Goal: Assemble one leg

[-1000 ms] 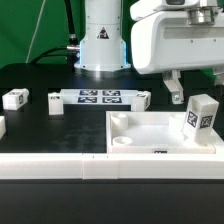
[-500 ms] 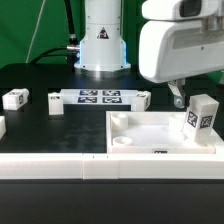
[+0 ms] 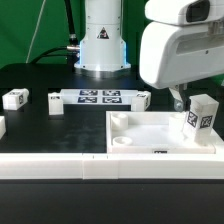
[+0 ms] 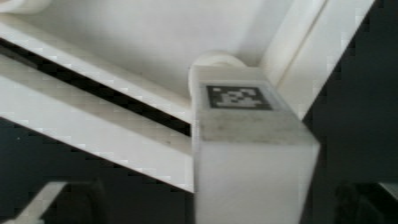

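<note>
A leg (image 3: 201, 116), a stubby white post with a tag on its face, stands upright at the right side of the large white tray (image 3: 150, 128). My gripper (image 3: 188, 100) hangs just above and behind that leg, and one dark finger (image 3: 177, 97) shows to the leg's left. In the wrist view the leg (image 4: 249, 150) rises between my two fingers (image 4: 63, 200), with its tag on top and a gap on each side. The gripper (image 4: 214, 205) is open and holds nothing.
Three more small tagged legs lie on the black table: two at the left (image 3: 15, 98) (image 3: 55, 101) and one right of the marker board (image 3: 143, 98). The marker board (image 3: 100, 97) lies at the back middle. A white ledge (image 3: 90, 166) runs along the front.
My gripper has moved toward the exterior view's right and slightly down, closer over the standing leg. The leg and the tray have not moved.
</note>
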`<state>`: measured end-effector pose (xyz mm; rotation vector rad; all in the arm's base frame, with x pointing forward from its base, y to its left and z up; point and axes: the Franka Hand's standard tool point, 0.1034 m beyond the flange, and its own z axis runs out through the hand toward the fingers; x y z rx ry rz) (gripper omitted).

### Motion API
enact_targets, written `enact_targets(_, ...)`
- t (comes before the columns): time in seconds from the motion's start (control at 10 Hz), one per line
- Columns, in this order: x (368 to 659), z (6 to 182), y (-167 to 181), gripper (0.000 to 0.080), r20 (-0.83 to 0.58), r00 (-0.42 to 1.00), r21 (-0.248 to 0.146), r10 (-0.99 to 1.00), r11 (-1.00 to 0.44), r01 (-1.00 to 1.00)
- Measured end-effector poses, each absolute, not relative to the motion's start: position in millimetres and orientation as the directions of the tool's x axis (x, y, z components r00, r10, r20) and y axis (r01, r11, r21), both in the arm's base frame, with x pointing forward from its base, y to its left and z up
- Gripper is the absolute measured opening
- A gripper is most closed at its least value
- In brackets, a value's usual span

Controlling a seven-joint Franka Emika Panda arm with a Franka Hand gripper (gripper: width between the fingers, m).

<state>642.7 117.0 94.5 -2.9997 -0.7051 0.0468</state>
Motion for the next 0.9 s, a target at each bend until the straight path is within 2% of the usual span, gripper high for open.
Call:
enact_targets(0.3,642.8,90.2,119.7,0.0649,0.015,0.895,-0.057,0.446,-0.893,0.446)
enact_targets(0.4,642.7,90.0,119.7,0.0527,0.014,0.895,-0.057,0.446,-0.893,0.446)
enact_targets(0.5,642.6,89.8,119.7,0.0527,0.014,0.895,-0.058,0.446,-0.893,0.446)
enact_targets(0.6,642.6,89.6,119.7,0.0326,0.014,0.895,-0.058,0.446,-0.893,0.446)
enact_targets(0.7,642.8,89.9,119.9,0.0291,0.015,0.895,-0.058,0.446,-0.893,0.446)
enact_targets(0.9,642.9,89.9,120.2,0.0292,0.014,0.907,-0.059,0.422,-0.905,0.422)
